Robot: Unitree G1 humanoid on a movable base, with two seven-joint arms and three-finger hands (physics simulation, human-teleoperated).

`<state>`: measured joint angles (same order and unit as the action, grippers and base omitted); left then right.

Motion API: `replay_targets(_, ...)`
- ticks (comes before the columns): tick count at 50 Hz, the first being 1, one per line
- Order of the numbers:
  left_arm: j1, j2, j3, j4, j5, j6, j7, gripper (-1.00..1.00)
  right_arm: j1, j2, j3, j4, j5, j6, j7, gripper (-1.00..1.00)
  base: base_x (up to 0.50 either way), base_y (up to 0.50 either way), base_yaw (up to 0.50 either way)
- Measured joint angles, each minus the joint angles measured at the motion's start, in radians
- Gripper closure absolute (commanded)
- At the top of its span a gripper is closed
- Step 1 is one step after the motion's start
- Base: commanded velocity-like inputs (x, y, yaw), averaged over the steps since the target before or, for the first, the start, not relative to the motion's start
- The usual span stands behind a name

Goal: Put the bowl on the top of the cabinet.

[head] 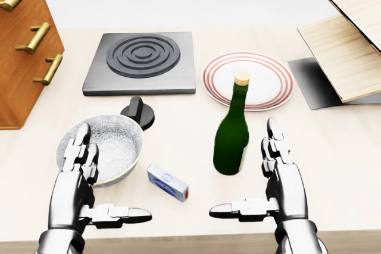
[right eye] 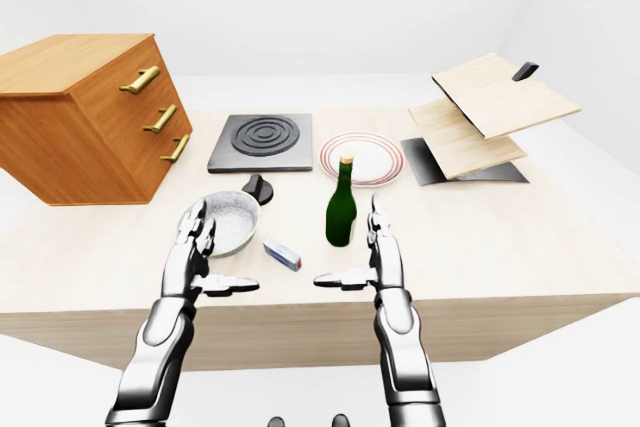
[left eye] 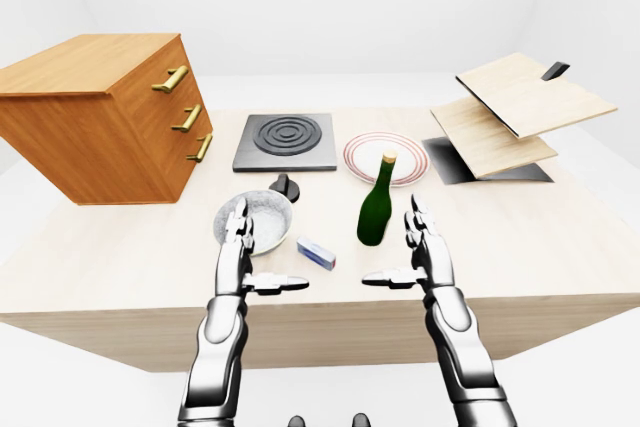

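A grey patterned bowl (head: 110, 144) sits on the light wooden table (head: 190, 120), low and left in the head view. My left hand (head: 95, 185) hovers open at the bowl's near left rim, fingers straight, thumb pointing right, not gripping it. Over to the right, my other hand (head: 262, 179) is open as well, just beside a green bottle (head: 232, 135). The wooden cabinet (left eye: 95, 112) with three brass handles stands at the table's left; its flat top (left eye: 80, 62) is bare.
A black hob plate (head: 143, 60) lies above the bowl, with a small black knob (head: 138, 111) at its lower edge. A red-rimmed plate (head: 265, 81) sits behind the bottle. A small blue-white box (head: 168, 182) lies between my hands. Stacked wooden boards (left eye: 505, 112) rise at the right.
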<state>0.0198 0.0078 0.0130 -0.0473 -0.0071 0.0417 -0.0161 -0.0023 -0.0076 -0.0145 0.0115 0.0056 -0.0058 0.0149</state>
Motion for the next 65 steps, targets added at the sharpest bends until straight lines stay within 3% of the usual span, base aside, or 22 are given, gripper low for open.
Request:
replay_targets(5,0.023,0.004,0.008,-0.057,0.000,0.046,-0.012,-1.00,-0.002,-0.005,-0.008,0.014,0.001,-0.009,0.010,-1.00,0.00,0.00,0.00)
replay_targets(12,0.039,0.007,0.014,-0.097,0.008,0.046,-0.020,-1.00,0.000,-0.008,-0.013,0.021,-0.001,-0.027,0.018,-1.00,0.00,0.00,0.00)
replay_targets(15,0.048,0.006,0.018,-0.125,0.013,0.036,-0.017,-1.00,0.010,-0.009,-0.011,-0.005,-0.009,-0.058,0.020,-1.00,0.00,0.00,0.00)
replay_targets(17,0.053,0.005,0.021,-0.148,0.017,0.020,-0.013,-1.00,0.020,-0.009,-0.008,-0.036,-0.019,-0.081,0.020,-1.00,0.00,0.00,0.00)
replay_targets(26,0.091,-0.004,0.056,-0.335,0.036,-0.129,0.027,-1.00,0.078,-0.007,-0.004,-0.203,-0.097,-0.081,0.003,-1.00,0.00,0.00,0.00)
replay_targets(42,0.152,-0.027,0.087,-0.578,0.065,-0.129,0.060,-1.00,0.139,-0.003,-0.002,-0.416,-0.211,-0.081,-0.017,-1.00,0.00,0.13,0.00)
replay_targets(65,0.160,-0.028,0.095,-0.608,0.072,-0.129,0.060,-1.00,0.147,-0.002,0.001,-0.441,-0.238,-0.081,-0.017,-1.00,0.00,0.50,0.00)
